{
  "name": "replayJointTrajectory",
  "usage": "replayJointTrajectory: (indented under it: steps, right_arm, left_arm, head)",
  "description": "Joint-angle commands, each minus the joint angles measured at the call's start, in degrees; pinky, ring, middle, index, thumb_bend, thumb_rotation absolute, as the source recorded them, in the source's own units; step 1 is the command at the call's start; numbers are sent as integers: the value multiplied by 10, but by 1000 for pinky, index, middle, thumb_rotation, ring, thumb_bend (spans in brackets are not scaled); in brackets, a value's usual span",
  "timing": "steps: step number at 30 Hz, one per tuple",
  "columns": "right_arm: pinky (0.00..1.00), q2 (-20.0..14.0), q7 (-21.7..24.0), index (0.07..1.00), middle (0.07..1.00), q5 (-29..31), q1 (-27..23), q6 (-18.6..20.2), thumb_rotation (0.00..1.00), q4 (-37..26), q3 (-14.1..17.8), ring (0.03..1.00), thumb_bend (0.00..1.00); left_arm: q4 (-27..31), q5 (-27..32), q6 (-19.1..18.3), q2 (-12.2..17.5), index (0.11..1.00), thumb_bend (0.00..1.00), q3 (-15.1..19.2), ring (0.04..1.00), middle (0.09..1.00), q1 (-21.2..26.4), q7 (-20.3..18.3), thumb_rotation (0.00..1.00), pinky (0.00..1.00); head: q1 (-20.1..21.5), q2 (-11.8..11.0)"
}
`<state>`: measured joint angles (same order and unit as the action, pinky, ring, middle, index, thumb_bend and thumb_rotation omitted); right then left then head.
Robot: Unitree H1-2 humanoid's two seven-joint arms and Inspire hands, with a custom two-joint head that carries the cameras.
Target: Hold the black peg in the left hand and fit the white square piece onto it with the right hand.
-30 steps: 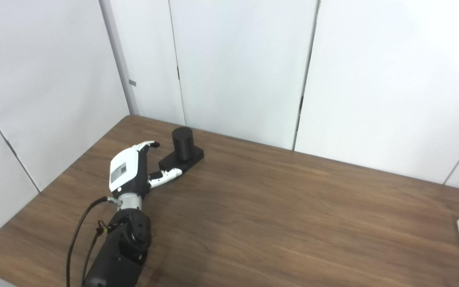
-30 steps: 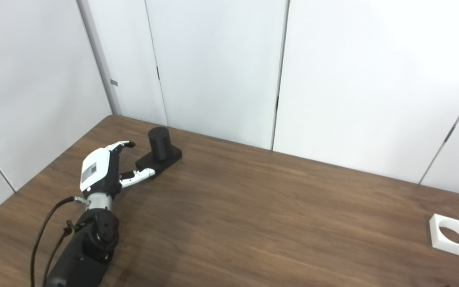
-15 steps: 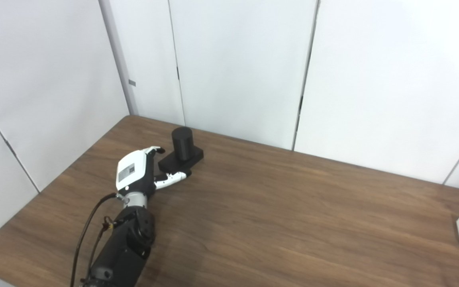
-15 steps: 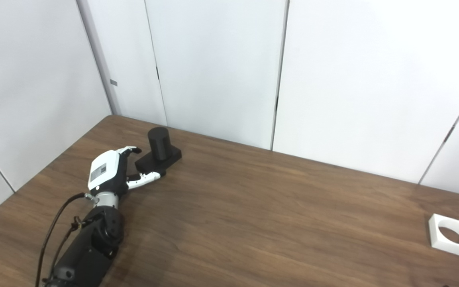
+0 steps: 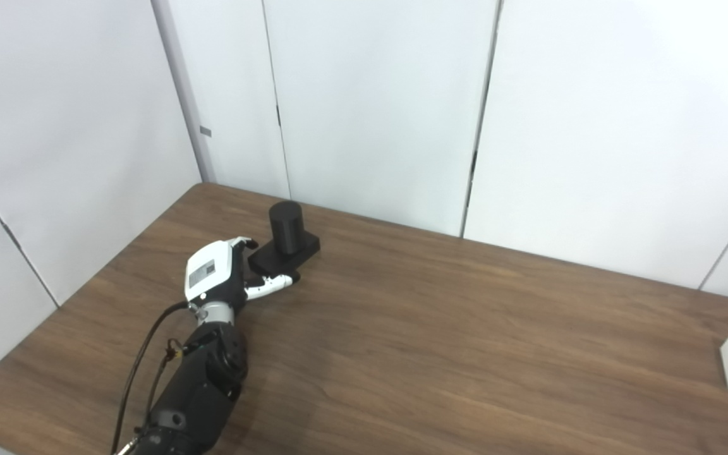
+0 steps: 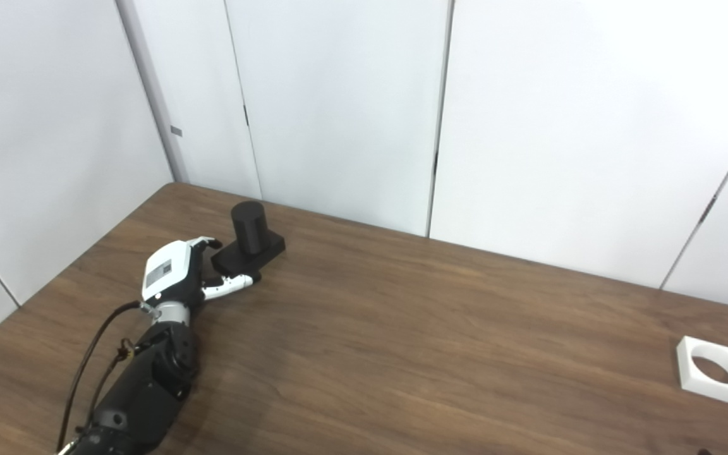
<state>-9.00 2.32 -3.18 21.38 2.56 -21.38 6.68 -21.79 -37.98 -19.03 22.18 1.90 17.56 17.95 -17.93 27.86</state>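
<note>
Left robot hand (image 5: pixel 217 278): seen at the far left of the surface, fingers spread and not closed, set right against the near-left edge of the peg's base; fingertips at the base's left corner, thumb along its near edge. Whether contact is made cannot be told.
Black peg (image 5: pixel 285 218): an upright black cylinder is seen standing on a flat black square base, resting on the surface near the far left corner; no lift is shown.
White square piece (image 6: pixel 714 370): found lying flat at the near right of the surface, its round hole facing up, well apart from the peg; cut by the frame edge in the left eye view.
Right robot hand: not shown in either view.
Surface (image 6: pixel 440 354): dark wood grain, backed by white wall panels.
</note>
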Motion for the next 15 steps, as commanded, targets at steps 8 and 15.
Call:
replayJointTrajectory:
  steps: [8, 15]
  right_arm:
    - [1000, -1, 0, 944, 929, -3, 7, 12, 1000, -3, 1, 948, 537]
    - [1000, -1, 0, 947, 932, -4, 7, 13, 1000, -4, 0, 952, 531]
  left_arm:
    - [-17, -15, -15, 30, 771, 1000, -20, 918, 871, 49, 16, 601, 973]
    - [-26, -31, -36, 42, 761, 1000, -55, 912, 864, 56, 17, 609, 969]
  head:
    - [0, 1]
    - [1, 2]
